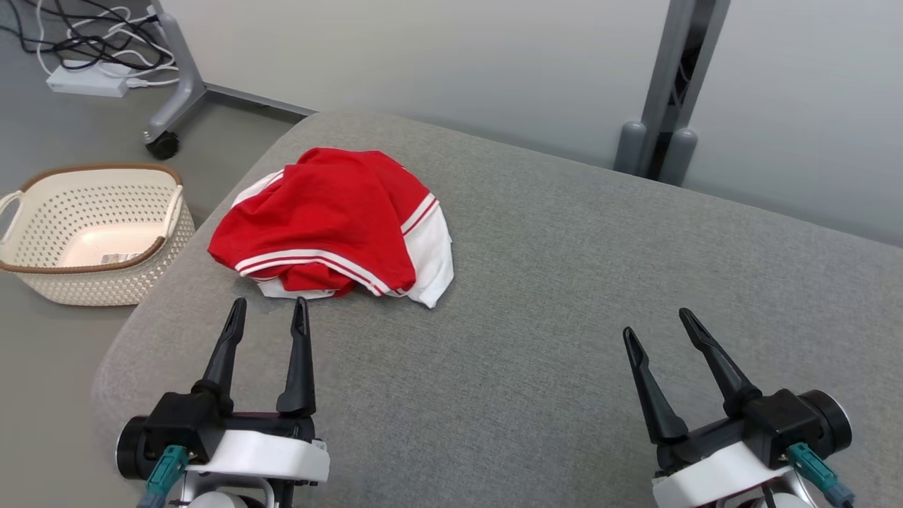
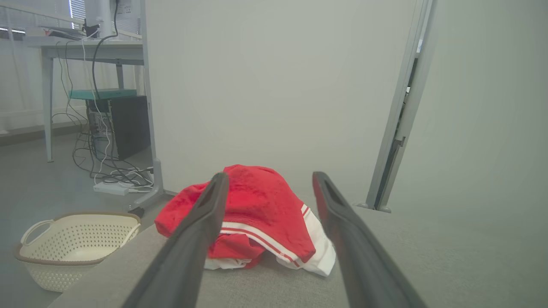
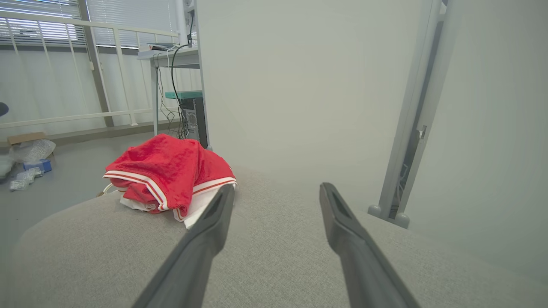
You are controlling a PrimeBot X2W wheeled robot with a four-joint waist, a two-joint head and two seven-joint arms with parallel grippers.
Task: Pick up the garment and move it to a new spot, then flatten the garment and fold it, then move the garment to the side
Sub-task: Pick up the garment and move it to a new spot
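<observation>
The garment (image 1: 331, 219) is red with white stripes and white panels, lying crumpled in a heap at the far left of the grey padded surface (image 1: 564, 282). My left gripper (image 1: 269, 310) stands open just short of its near edge, fingers pointing at it, nothing between them. The left wrist view shows the garment (image 2: 261, 209) straight ahead between the open fingers (image 2: 201, 231). My right gripper (image 1: 659, 321) is open too, far to the right over bare cushion. From the right wrist the garment (image 3: 167, 175) lies off to the left, beyond that gripper (image 3: 277, 192).
A cream perforated basket (image 1: 92, 233) with a brown rim stands on the floor left of the cushion. Behind it are a wheeled stand leg (image 1: 169, 92), a power strip (image 1: 88, 81) and cables. A grey wall and a post (image 1: 670, 92) lie behind the cushion's far edge.
</observation>
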